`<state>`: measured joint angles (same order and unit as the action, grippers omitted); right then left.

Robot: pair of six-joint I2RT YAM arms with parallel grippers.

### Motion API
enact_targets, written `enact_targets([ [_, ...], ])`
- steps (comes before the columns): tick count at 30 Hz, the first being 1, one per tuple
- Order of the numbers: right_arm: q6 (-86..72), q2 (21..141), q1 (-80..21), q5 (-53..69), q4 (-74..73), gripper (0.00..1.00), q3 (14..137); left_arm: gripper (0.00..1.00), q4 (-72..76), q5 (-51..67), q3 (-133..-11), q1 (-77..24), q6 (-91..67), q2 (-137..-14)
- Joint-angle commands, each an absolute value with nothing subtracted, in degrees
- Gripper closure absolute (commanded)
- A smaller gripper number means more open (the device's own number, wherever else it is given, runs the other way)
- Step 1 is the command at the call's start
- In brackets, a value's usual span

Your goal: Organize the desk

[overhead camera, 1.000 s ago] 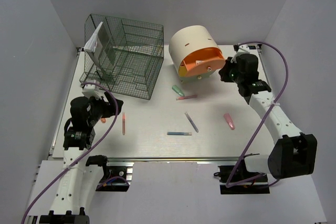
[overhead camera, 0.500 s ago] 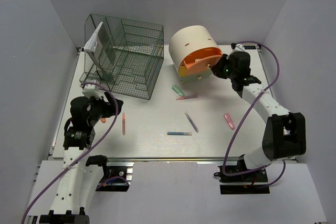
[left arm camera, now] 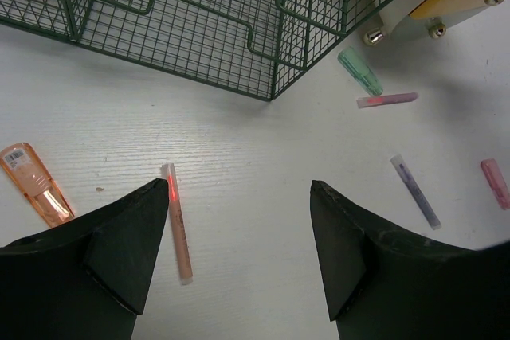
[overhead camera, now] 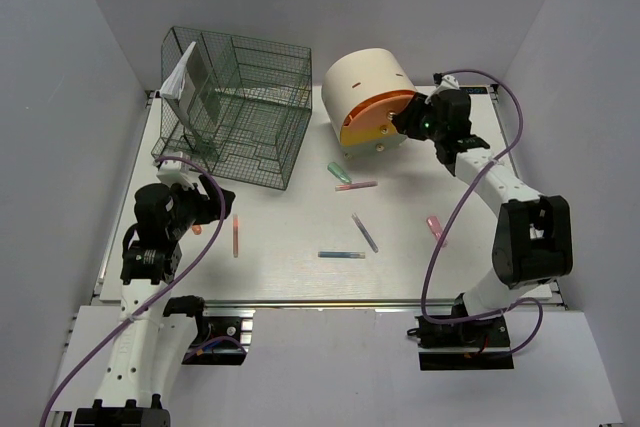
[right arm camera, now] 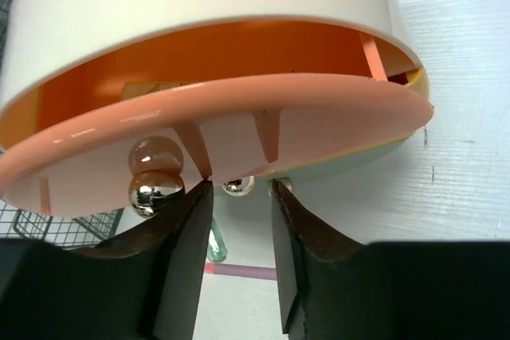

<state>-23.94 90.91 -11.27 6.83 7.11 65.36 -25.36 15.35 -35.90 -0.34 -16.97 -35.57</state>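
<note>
Pens and markers lie scattered on the white desk (overhead camera: pixel 290 277): an orange pen (overhead camera: pixel 236 235), a green marker (overhead camera: pixel 339 173), a pink-purple pen (overhead camera: pixel 356 186), a purple pen (overhead camera: pixel 365 232), a blue-green pen (overhead camera: pixel 341 254) and a pink marker (overhead camera: pixel 436 229). My left gripper (overhead camera: pixel 215 202) hovers open over the desk, and the orange pen (left arm camera: pixel 177 221) lies beside its left finger. My right gripper (overhead camera: pixel 405 119) is at the drawer unit's orange drawer front (right arm camera: pixel 215 129). Its jaws (right arm camera: pixel 239 186) stand slightly apart just under that front, with a small silver knob (right arm camera: pixel 238 187) beyond the tips and nothing held.
A dark green wire rack (overhead camera: pixel 235 102) stands at the back left with a folded white paper (overhead camera: pixel 178 75) on its corner. The cream drawer unit (overhead camera: pixel 365 87) stands at the back centre. An orange highlighter (left arm camera: pixel 36 185) lies left of the left gripper. A silver rail (overhead camera: pixel 330 302) runs along the near edge.
My right gripper has moved left against the orange drawer, which has slid further into the unit, and its jaws have parted. The left arm has not moved.
</note>
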Motion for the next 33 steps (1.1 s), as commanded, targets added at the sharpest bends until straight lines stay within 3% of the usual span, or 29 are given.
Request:
enact_targets([
  [1,-24.1,92.7,-11.2,8.8,10.7,0.58,68.6,0.19,-25.5,14.7,-35.4,-0.1,-16.7,-35.6],
  [6,-23.8,94.2,-11.2,9.8,11.7,0.53,69.3,0.19,-25.3,14.7,-35.5,-0.1,-16.7,-35.8],
  [13,-21.9,94.1,-11.1,11.4,14.2,0.36,68.4,0.19,-25.3,14.7,-35.4,-0.1,-16.6,-35.8],
  [18,-21.4,93.7,-11.1,11.8,15.0,0.36,67.6,0.19,-25.3,14.8,-35.4,-0.1,-16.6,-35.9],
  [20,-21.0,93.4,-11.1,11.7,15.0,0.38,67.2,0.19,-25.2,14.8,-35.5,-0.1,-16.6,-35.8],
  [23,-19.0,92.8,-11.1,12.3,14.2,0.52,66.5,0.19,-25.2,14.8,-35.4,-0.1,-16.7,-35.6],
  [24,-18.0,92.7,-11.1,13.4,13.9,0.63,66.4,0.19,-25.3,14.8,-35.4,-0.1,-16.6,-35.6],
  [28,-10.6,92.8,-11.1,17.0,11.6,0.79,66.4,0.19,-25.2,15.0,-35.4,-0.1,-16.6,-35.6],
  [33,-3.7,94.5,-11.3,18.9,10.2,0.79,67.6,0.19,-25.3,15.0,-35.3,-0.1,-16.6,-35.8],
])
